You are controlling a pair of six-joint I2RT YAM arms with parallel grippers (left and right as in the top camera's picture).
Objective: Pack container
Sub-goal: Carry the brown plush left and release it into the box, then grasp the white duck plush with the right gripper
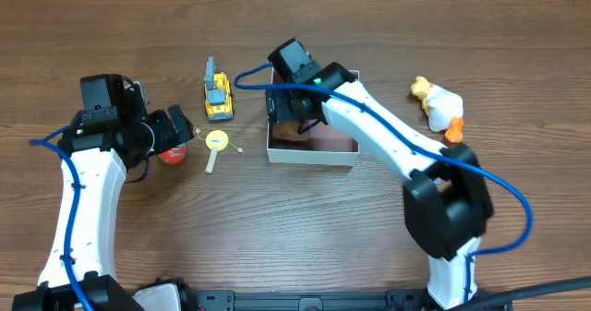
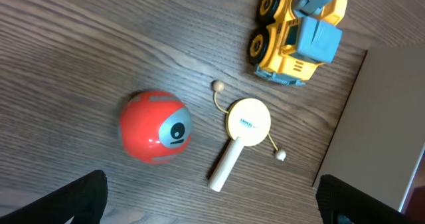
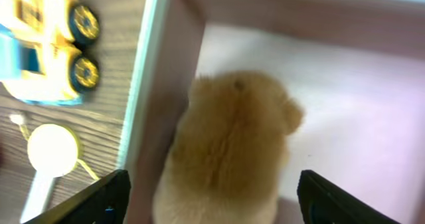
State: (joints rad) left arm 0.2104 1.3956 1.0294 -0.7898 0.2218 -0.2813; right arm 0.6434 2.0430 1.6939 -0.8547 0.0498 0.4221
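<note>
The container (image 1: 312,152) is a shallow white box with a dusty pink inside (image 3: 358,117) at the table's middle. A brown plush toy (image 3: 229,151) lies inside it against the left wall. My right gripper (image 3: 209,201) is open just above the plush, fingers either side, not touching it. My left gripper (image 2: 212,201) is open and empty above the table, near a red ball (image 2: 155,126) and a small yellow rattle drum (image 2: 247,124). A yellow and blue toy truck (image 2: 299,31) lies left of the container.
A white and yellow duck plush (image 1: 439,103) lies right of the container. The red ball (image 1: 173,152), drum (image 1: 217,143) and truck (image 1: 217,91) sit between my left arm and the container. The container's white wall shows in the left wrist view (image 2: 378,117).
</note>
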